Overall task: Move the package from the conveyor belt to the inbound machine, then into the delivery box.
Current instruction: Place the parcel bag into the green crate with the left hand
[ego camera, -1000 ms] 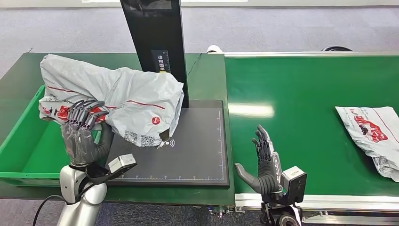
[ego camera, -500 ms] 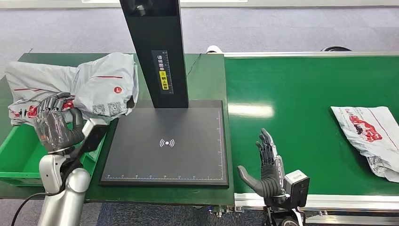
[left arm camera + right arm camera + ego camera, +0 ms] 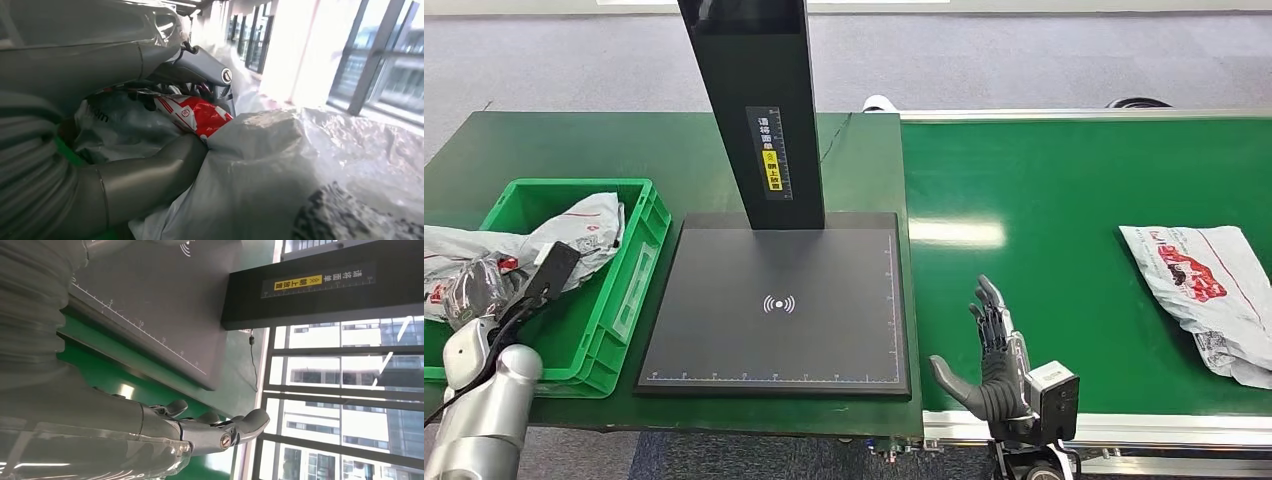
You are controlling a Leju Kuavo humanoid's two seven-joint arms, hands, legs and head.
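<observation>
While the left hand point(image 3: 476, 290) grips the grey package point(image 3: 574, 235), that package lies partly inside the green delivery box point(image 3: 639, 265) at the counter's point(image 3: 854, 170) left edge, its other end draped over the box's left wall. Seen from the left wrist, the fingers point(image 3: 200, 65) are clamped on crumpled grey plastic bearing a red printed patch; whether the package already rests on the box floor cannot be told from these views. Beside the box, towards the middle of the counter, lies the inbound machine's flat black plate point(image 3: 784, 305), its black post point(image 3: 759, 100) rising from the plate's far edge and carrying a yellow label. Right of the counter runs the green conveyor belt point(image 3: 1044, 200). The right hand point(image 3: 989, 355) is raised upright over the belt's near edge, just beside the plate's near right corner, its fingers apart and holding nothing. A second grey package point(image 3: 1199, 290) with red print lies flat at the belt's right edge, well apart from that hand.
</observation>
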